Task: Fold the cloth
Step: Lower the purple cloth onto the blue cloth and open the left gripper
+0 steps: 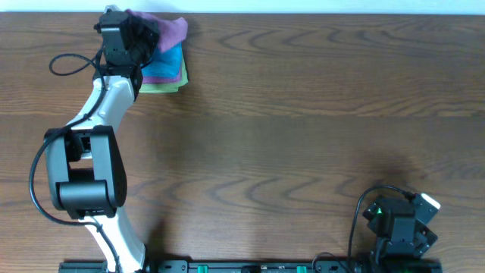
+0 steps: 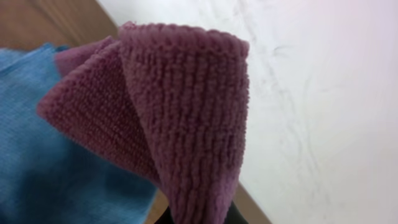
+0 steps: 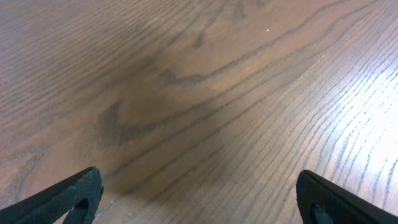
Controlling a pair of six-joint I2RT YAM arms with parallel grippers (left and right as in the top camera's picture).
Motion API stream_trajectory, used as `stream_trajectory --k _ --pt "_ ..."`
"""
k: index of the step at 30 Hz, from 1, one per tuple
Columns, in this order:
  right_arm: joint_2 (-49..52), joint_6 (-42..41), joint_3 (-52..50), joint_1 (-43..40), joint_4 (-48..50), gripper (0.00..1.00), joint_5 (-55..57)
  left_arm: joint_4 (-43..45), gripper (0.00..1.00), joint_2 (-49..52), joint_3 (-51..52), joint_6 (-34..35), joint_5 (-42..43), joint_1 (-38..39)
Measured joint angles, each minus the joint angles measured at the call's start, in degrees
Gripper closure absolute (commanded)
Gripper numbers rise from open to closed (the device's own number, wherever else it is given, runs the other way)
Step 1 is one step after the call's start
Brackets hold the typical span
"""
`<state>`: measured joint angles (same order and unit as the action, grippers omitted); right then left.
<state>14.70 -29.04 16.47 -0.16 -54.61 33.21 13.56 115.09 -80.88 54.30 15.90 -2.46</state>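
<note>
Brown wood-grain tabletop [image 1: 303, 114]. Far left: purple nubby microfibre cloth [image 2: 186, 106], a soft fold pinched tight in the left gripper [image 1: 145, 36], over a smooth blue folded cloth [image 1: 163, 68] and a light green folded cloth [image 1: 163, 87]. Right gripper [image 3: 199, 198] near right, spread wide, empty. Risks: clinging pile drags the blue cloth along; the soft fold slips free.

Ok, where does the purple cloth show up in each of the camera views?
Overhead: the purple cloth is top left, over the blue cloth.
Left wrist: the purple cloth fills the centre, bunched up close to the lens.
Right wrist: not in it.
Shared landmark: the blue cloth, beneath it overhead, lower left in the left wrist view.
</note>
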Motion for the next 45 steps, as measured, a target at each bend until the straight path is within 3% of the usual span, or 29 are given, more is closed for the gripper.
stream_trajectory --k 9,10,11,12,14,17,24,27,35,37,41,45 --pt "0.0 0.0 0.0 0.0 0.0 0.01 0.0 -5.9 0.94 0.0 -0.1 -1.9 2.7 -1.5" --pt "0.0 0.0 0.0 0.0 0.0 0.01 0.0 -6.9 0.89 0.0 -0.1 -1.9 3.1 -1.7" --pt "0.0 0.0 0.0 0.0 0.0 0.01 0.0 -7.7 0.75 0.0 -0.1 -2.0 3.4 -2.1" --pt "0.0 0.0 0.0 0.0 0.0 0.01 0.0 -8.6 0.46 0.0 -0.1 -2.3 3.6 -2.4" --pt "0.0 0.0 0.0 0.0 0.0 0.01 0.0 -10.2 0.18 0.0 -0.1 -2.0 3.7 -3.0" --pt "0.0 0.0 0.0 0.0 0.0 0.01 0.0 -11.3 0.03 0.0 -0.1 -2.1 3.8 -3.5" --pt "0.0 0.0 0.0 0.0 0.0 0.01 0.0 -11.6 0.01 0.0 -0.1 -0.1 4.0 -3.9" --pt "0.0 0.0 0.0 0.0 0.0 0.01 0.0 -11.6 0.2 0.0 -0.1 1.3 4.3 -4.2" --pt "0.0 0.0 0.0 0.0 0.0 0.01 0.0 -14.0 0.27 0.0 -0.1 2.5 4.2 -4.1" --pt "0.0 0.0 0.0 0.0 0.0 0.01 0.0 -15.1 0.39 0.0 -0.1 2.9 3.6 -3.8" --pt "0.0 0.0 0.0 0.0 0.0 0.01 0.0 -17.1 0.8 0.0 -0.2 3.1 1.9 -2.8" --pt "0.0 0.0 0.0 0.0 0.0 0.01 0.0 -19.3 0.87 0.0 -0.2 3.7 1.4 -2.3"
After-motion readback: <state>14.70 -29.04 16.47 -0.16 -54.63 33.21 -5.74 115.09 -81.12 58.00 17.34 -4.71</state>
